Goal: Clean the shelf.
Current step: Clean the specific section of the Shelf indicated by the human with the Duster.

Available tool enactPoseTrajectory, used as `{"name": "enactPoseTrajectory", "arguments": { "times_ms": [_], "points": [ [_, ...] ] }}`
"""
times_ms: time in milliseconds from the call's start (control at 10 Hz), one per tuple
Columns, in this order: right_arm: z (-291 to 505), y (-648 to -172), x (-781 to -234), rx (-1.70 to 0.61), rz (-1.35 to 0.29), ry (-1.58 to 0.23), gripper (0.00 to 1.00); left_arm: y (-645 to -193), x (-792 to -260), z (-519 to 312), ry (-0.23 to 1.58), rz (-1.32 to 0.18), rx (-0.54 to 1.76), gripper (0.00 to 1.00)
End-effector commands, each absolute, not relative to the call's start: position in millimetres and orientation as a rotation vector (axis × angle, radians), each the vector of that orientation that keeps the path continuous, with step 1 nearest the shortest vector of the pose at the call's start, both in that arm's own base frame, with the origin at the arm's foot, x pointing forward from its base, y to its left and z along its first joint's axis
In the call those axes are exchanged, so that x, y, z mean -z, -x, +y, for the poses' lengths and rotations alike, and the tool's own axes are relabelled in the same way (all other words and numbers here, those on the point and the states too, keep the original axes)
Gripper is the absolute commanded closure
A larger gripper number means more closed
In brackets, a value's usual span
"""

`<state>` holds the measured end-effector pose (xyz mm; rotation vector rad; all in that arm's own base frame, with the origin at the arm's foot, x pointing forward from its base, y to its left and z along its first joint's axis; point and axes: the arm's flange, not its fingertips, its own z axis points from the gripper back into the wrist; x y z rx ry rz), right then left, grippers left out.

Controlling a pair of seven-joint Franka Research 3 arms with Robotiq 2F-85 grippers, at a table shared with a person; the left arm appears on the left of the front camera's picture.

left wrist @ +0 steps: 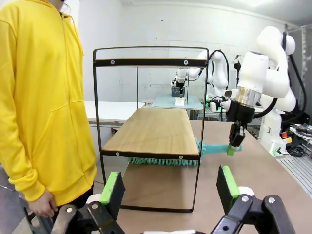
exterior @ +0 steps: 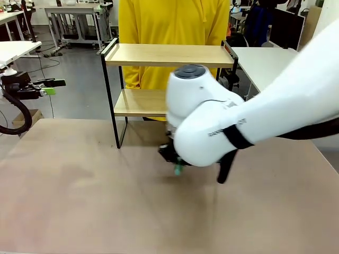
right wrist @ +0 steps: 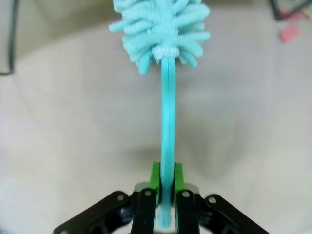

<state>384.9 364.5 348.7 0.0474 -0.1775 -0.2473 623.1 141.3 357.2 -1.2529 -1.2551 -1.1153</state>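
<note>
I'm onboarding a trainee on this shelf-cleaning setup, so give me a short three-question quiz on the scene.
1. True or false: the left pincer is shut on the duster.
2. What does the right pincer grip? A) a cloth B) the duster's handle C) a sponge
3. Fill in: the duster's fluffy head shows just beneath the shelf's ____ board.
Key: 1 false, it stands open and empty; 2 B; 3 lower.
</note>
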Motion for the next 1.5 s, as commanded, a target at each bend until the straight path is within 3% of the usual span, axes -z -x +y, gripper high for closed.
{"name": "enactPoseTrajectory", "arguments": {
  "times_ms": [0,200,300,400,700,1000,1400],
  "points": [
    [309,-372,-359,0.282,-0.163,-0.044,0.86,-621,-360,141,1.255,-1.257,1.119,0.00],
    [266,-360,-375,0.273,-0.181,-0.045,0.86,-621,-360,141,1.255,-1.257,1.119,0.00],
    [271,-353,-389,0.190,-0.211,-0.234,0.86,-621,-360,141,1.255,-1.257,1.119,0.00],
    [284,-371,-358,0.307,-0.184,-0.017,0.86,-621,-360,141,1.255,-1.257,1.119,0.00],
    [275,-361,-368,0.274,-0.200,-0.063,0.86,-621,-360,141,1.255,-1.257,1.119,0.00],
    [222,-324,-433,0.055,-0.301,-0.089,0.86,-621,-360,141,1.255,-1.257,1.119,0.00],
    [194,-297,-472,-0.285,-0.182,-0.121,0.86,-621,-360,141,1.255,-1.257,1.119,0.00]
  ]
}}
